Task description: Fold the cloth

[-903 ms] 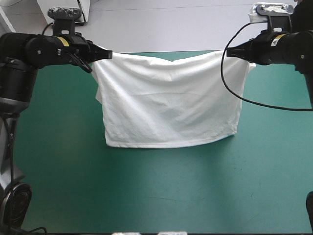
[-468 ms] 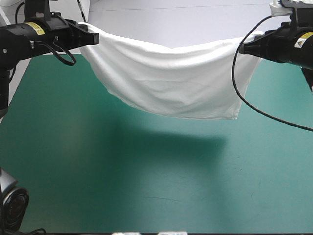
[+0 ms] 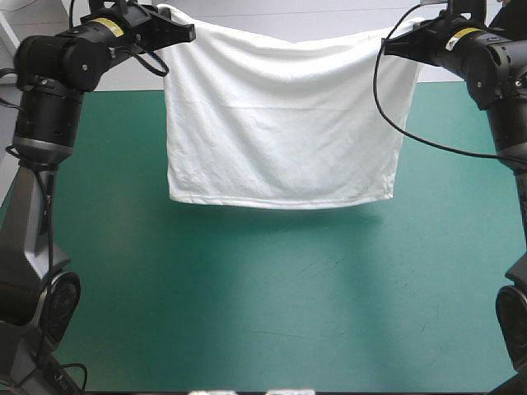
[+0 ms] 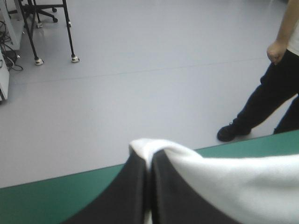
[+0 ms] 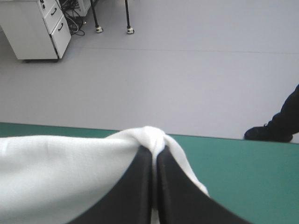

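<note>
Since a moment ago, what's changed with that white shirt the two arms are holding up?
Both arms rose and moved toward the table's far edge. The T-shirt, sagging and swung out just before, now hangs straight and flat. Unchanged: left gripper and right gripper stay shut on its top corners.

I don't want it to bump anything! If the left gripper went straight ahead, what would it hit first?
Probably nothing: past the T-shirt pinched in the left gripper, the way looks free out over the floor, though depth is unclear.

A robot lab, it seems — bare grey floor (image 5: 187,70), white drawer cabinet (image 5: 32,28), castored stand legs (image 4: 68,28), teal-green table (image 3: 247,313).
</note>
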